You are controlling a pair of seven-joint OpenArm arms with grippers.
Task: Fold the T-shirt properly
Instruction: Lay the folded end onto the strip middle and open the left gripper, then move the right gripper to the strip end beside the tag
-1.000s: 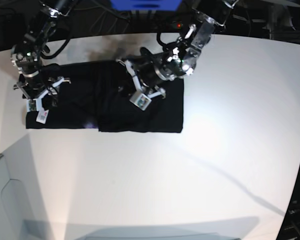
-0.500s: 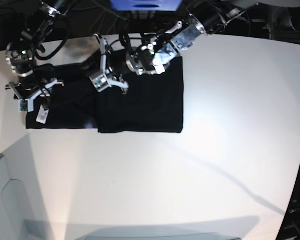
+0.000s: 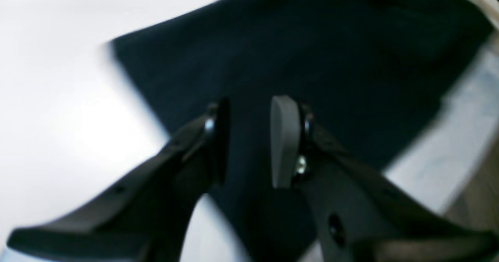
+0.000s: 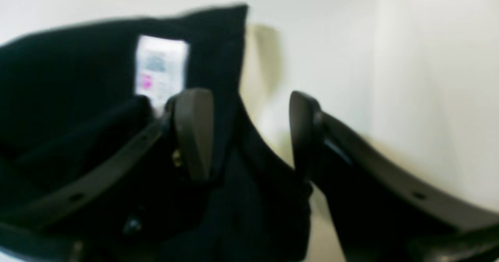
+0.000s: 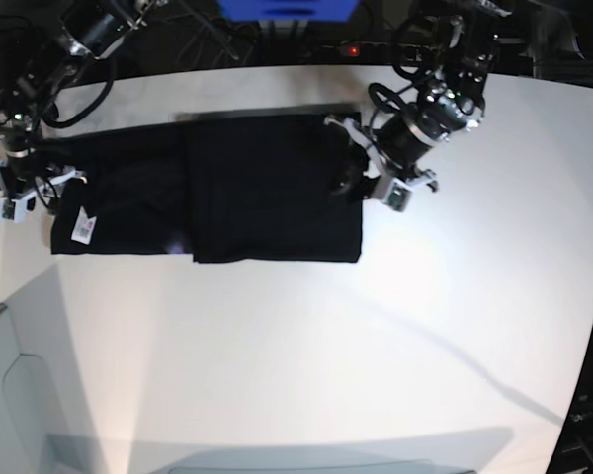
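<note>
my left gripper [image 3: 249,141] parted over the t-shirt [image 5: 257,188], grasping nothing, my right gripper [image 4: 249,133] spread empty at its tagged edge, shirt flat on the white table [image 5: 376,346]

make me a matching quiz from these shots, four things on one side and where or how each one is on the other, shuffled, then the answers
Things:
1. T-shirt
2. white tag
3. left gripper
4. right gripper

Places or states:
A. at the shirt's right edge in the base view, jaws apart, nothing between them
B. lying flat and partly folded on the white table
C. at the shirt's left end in the base view, jaws wide
D. on the cloth near its front left corner in the base view

Pairs: 1-B, 2-D, 3-A, 4-C
</note>
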